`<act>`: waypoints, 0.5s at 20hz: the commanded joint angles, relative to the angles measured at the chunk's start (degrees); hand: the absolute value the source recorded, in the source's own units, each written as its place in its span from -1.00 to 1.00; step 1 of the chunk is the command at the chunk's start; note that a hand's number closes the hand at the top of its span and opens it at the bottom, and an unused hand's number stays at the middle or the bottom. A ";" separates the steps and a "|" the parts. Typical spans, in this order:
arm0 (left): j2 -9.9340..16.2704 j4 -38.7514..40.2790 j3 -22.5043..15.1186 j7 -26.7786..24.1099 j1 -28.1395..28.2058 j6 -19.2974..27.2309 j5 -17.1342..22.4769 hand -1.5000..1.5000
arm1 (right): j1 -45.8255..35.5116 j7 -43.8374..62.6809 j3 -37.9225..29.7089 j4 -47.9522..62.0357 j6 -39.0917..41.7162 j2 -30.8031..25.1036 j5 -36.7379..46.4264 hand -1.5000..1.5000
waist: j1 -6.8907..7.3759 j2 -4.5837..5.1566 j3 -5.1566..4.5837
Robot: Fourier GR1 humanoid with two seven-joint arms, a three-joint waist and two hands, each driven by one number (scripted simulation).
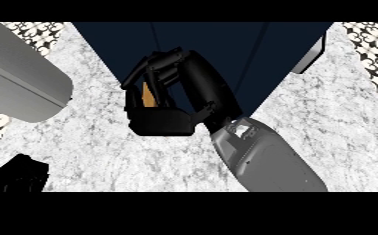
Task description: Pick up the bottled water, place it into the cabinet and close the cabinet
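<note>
My right hand [171,96] is curled in front of the dark blue cabinet [221,44], which fills the upper middle of the head view. Between its fingers and thumb shows only a thin tan sliver of the bottled water [149,95]; the rest of the bottle is hidden by the hand. The grey right forearm [266,159] runs down to the lower right. My left hand [22,175] is a dark shape at the lower left edge, resting over the counter, far from the bottle and the cabinet.
A large grey rounded body [29,86] lies over the counter at the left. A light grey panel [314,56] stands at the cabinet's right edge. The speckled white counter [96,154] spreads below and to both sides.
</note>
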 commanded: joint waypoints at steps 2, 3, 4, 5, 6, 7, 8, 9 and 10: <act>-2.01 0.54 -1.00 -1.60 1.50 -0.92 -1.86 1.00 | -5.01 -9.81 -10.20 18.11 9.77 -1.43 -5.68 1.00 | -0.13 0.25 0.05; 0.08 -0.86 1.75 0.00 2.30 -2.34 0.64 1.00 | -5.50 -11.62 -10.69 21.01 10.95 -0.78 -5.65 1.00 | -0.39 0.03 0.06; -1.18 -0.11 1.45 -0.59 2.22 -1.69 -0.13 1.00 | -7.74 -12.06 -13.25 22.95 12.94 -2.11 -6.56 1.00 | -0.64 -0.03 0.05; -0.94 0.31 2.13 -0.31 1.86 -1.21 -0.55 1.00 | -7.23 -10.33 -14.91 21.55 15.65 -5.03 -8.32 1.00 | -1.13 -0.13 0.06; -0.76 0.22 1.99 -2.18 4.16 -2.68 -1.41 1.00 | -8.94 -11.89 -15.97 25.06 16.23 -5.06 -8.20 1.00 | -0.46 -0.03 0.05; -0.56 3.42 3.26 -1.90 0.54 -4.40 0.23 1.00 | -8.88 -15.24 -14.32 29.27 15.43 -3.25 -5.92 1.00 | -0.43 0.27 0.00; -0.08 0.31 2.64 1.57 -0.61 -2.24 0.69 1.00 | -9.23 -15.43 -14.23 29.53 15.33 -2.54 -5.95 1.00 | -0.74 0.19 0.05; -0.70 1.47 1.40 0.57 -0.25 -3.33 -0.01 1.00 | -9.22 -16.13 -15.29 30.55 16.76 -4.32 -6.53 1.00 | -0.49 0.45 0.02; -0.06 -0.03 2.33 0.76 0.38 -2.58 -0.18 1.00 | -9.03 -17.46 -15.26 31.11 17.70 -4.54 -6.53 1.00 | -0.28 0.35 0.06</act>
